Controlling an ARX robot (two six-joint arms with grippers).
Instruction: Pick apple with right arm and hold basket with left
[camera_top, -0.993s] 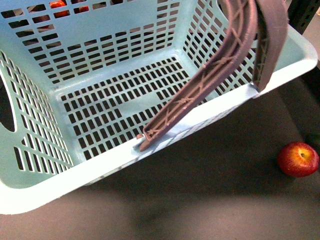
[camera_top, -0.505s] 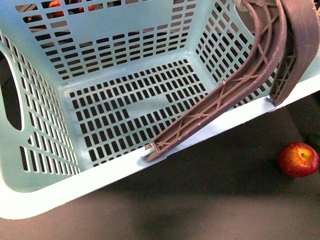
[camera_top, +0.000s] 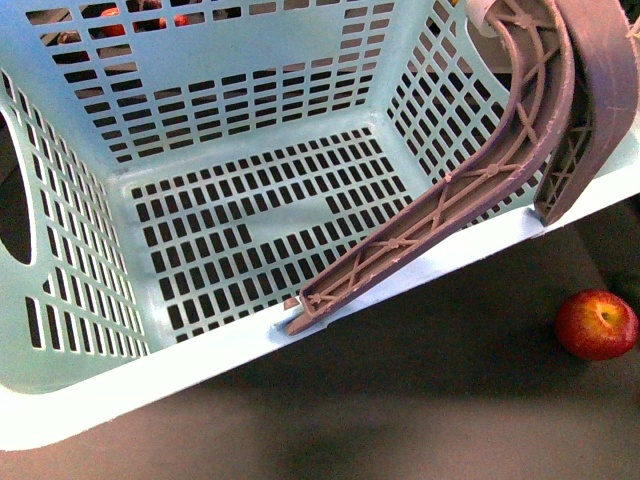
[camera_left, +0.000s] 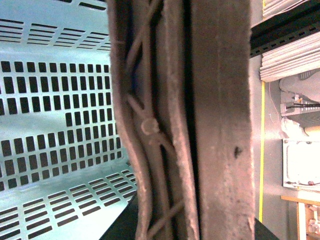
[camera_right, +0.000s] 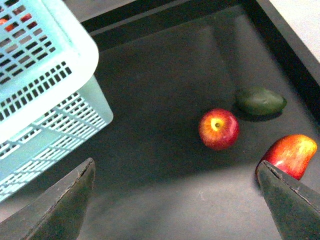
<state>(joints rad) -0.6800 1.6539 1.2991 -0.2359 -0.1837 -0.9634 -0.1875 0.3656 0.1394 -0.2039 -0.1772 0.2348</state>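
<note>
Right fingers wide, apple ahead

The right gripper (camera_right: 175, 166) is held wide open and empty. The apple (camera_right: 218, 129) is seen just beyond the fingertips, between them, untouched. The basket (camera_right: 45, 75) is set farther off, outside one finger. The left gripper is perhaps hidden behind the brown handles (camera_left: 220, 125); its state cannot be told

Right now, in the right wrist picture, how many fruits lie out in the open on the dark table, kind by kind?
round shiny red apple with a yellow stem patch: 1
red-and-orange fruit: 1
dark green oval fruit: 1
Total: 3
</note>
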